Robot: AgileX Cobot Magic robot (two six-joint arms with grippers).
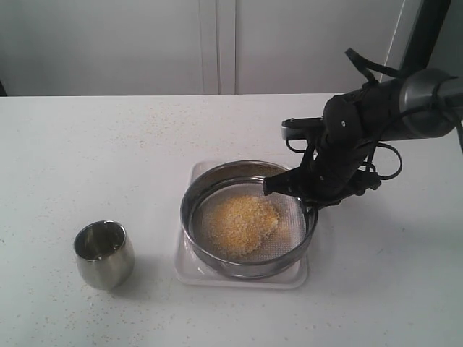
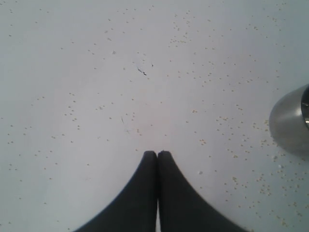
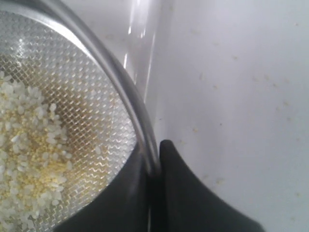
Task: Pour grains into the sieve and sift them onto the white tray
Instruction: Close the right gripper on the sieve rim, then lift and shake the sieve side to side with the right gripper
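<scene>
Supporting table: broad white flat surface that fills most of the exterior view and carries everything.
Right arm: dark jointed arm that enters from the right edge of the exterior view and bends down toward the centre.
White tray: flat white rectangular tray with rounded corners, lower centre of the exterior view. It lies under the sieve, so only its edges and corners show.
Sieve: wide round shallow sieve with a shiny steel rim and grey wire mesh, resting on the tray.
Steel cup: small rounded shiny cup, lower left, upright and well apart from the tray. I see no grains inside it.
Grains: loose yellow-golden heap on the mesh, a little left of the sieve's centre.
Right gripper: black fingers clamped on the right side of the sieve rim, one finger inside the wall and one outside.
Left gripper: absent from the exterior view. Its wrist view shows the two black tips pressed together with nothing between them, above bare table with scattered stray grains.
Step in hand: the pouring looks finished, and the hold for sifting is being taken.
Next move: probably a small side-to-side shake. It calls for a firm hold, a level sieve and staying over the tray, because a one-sided hold may tilt the sieve.
</scene>
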